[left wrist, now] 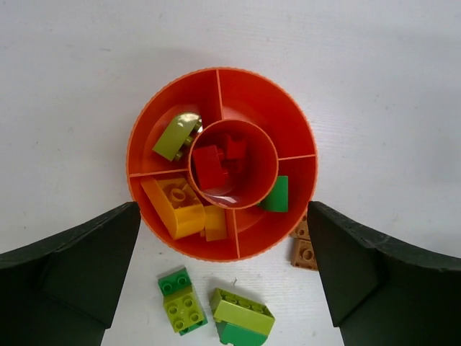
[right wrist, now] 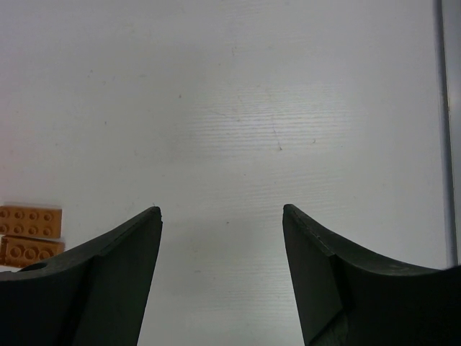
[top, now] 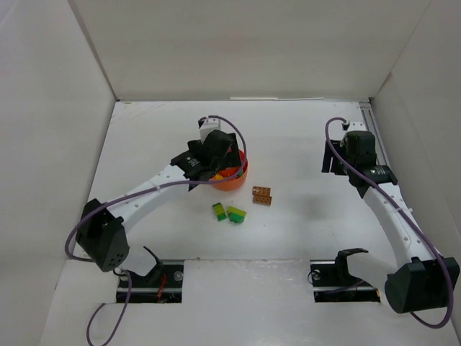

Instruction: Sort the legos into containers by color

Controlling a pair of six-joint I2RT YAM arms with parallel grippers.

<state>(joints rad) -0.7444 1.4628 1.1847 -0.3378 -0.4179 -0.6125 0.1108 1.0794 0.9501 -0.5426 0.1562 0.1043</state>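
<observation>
**Desk (top: 302, 144), white, seen from above.** The orange dish (left wrist: 252, 101) lies below and between the left jaws, which stand wide apart and hold nothing. Its central cup holds the red legos (left wrist: 209, 166). The ring sections hold a lime brick (left wrist: 176, 135), yellow bricks (left wrist: 176, 209) and a green brick (left wrist: 276, 194). Two green-and-lime stacks (left wrist: 180, 301) lie on the desk between these jaws, nearer the wrist. The right jaws are parted and hold nothing, with tan plates (right wrist: 29, 234) just outside their left-hand finger.
</observation>
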